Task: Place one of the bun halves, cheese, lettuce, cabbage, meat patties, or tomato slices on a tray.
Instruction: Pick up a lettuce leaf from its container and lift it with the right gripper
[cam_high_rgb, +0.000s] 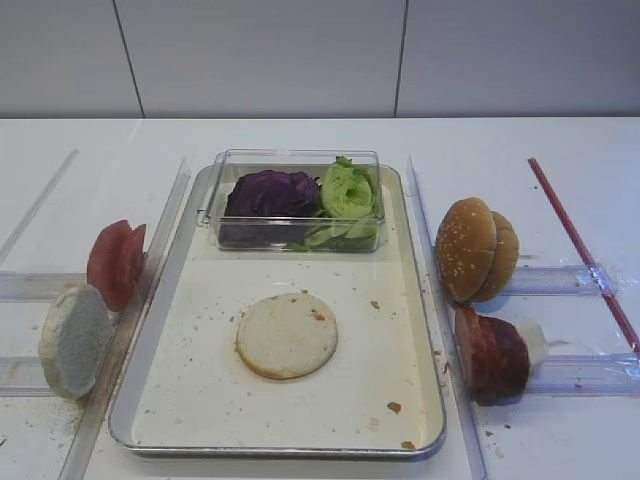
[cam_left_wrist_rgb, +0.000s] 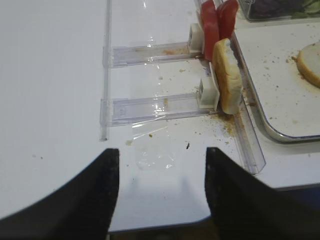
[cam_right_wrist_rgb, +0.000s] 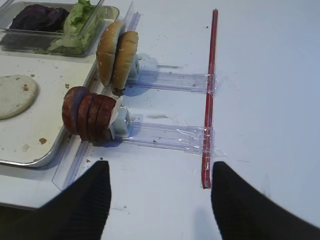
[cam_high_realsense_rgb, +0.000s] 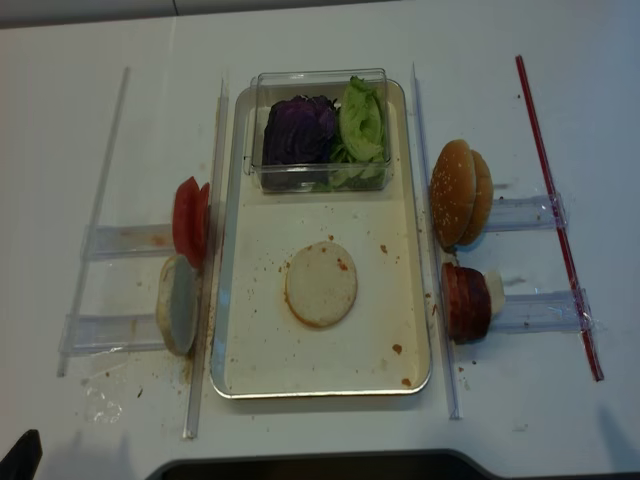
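On the white worktop (cam_high_rgb: 300, 135), the tray (cam_high_rgb: 190, 400) lies with its long axis running from the near edge to the far edge. No writing or label can be read anywhere. One pale bun base (cam_high_rgb: 287, 335) lies flat at the tray's middle. A clear box (cam_high_rgb: 295, 160) at the far end holds cabbage (cam_high_rgb: 268, 195) on the left and lettuce (cam_high_rgb: 350, 190) on the right. Left of the tray, tomato slices (cam_high_rgb: 115, 262) and another bun base (cam_high_rgb: 72, 340) stand on edge in clear holders. Right of it stand sesame bun tops (cam_high_rgb: 475, 250) and meat patties (cam_high_rgb: 490, 352), with a red strip (cam_high_rgb: 580, 245) beyond. The right gripper (cam_right_wrist_rgb: 157, 200) is partly open and empty over bare worktop; the left gripper (cam_left_wrist_rgb: 160, 195) is likewise partly open and empty.
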